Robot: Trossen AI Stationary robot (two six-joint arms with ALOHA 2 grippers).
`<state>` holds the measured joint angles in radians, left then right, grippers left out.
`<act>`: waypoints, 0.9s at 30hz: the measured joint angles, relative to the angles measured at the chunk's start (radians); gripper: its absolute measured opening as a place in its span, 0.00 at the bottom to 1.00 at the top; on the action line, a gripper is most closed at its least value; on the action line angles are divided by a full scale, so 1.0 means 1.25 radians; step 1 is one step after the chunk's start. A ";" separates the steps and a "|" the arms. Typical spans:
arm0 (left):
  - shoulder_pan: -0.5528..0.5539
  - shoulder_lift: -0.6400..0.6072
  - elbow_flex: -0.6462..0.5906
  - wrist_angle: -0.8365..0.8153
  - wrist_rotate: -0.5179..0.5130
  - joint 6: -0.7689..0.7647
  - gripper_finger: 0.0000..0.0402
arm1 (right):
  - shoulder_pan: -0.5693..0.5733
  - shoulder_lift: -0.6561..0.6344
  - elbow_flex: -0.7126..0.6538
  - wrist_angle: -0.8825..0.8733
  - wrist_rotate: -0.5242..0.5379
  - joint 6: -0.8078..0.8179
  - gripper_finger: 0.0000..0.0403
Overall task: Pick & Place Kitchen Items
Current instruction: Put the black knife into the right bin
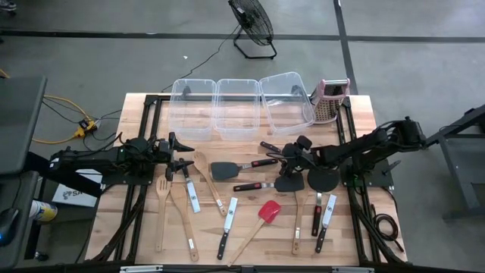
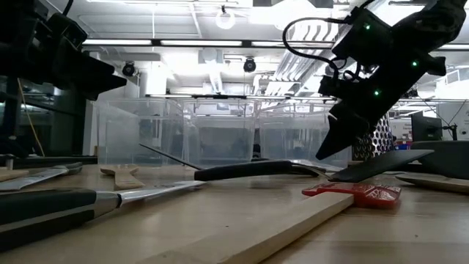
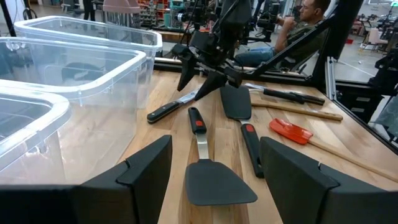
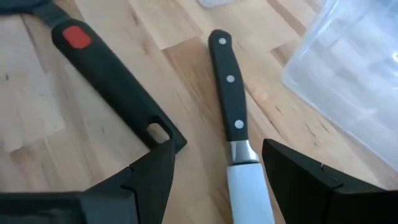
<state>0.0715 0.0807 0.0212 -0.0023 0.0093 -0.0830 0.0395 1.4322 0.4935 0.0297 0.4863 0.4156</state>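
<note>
My two arms are dark, nearly black. Under my right gripper (image 4: 214, 180) lies a knife (image 4: 233, 118) with a black handle, three silver rivets and a pale steel blade. Beside it a black turner handle (image 4: 109, 74) carries a red patch. The table (image 1: 364, 114) is light, striped wood. The spatula (image 1: 267, 211) has a red head on a pale wooden handle. My bins (image 1: 239, 106) are clear. The grater (image 1: 330, 98) is silvery with a pinkish top.

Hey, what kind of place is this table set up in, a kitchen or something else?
Probably a workshop or robotics lab, not a kitchen. The floor is bare concrete with a floor fan on it, exposed ceiling ducts run overhead, and a seated person has equipment racks behind.
</note>
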 joint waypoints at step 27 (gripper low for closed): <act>0.000 0.000 0.000 0.000 0.000 0.000 0.60 | -0.038 0.123 -0.018 0.132 -0.014 0.030 0.59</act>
<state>0.0716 0.0807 0.0212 -0.0022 0.0094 -0.0834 -0.0083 1.5865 0.4706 0.1950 0.4684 0.4526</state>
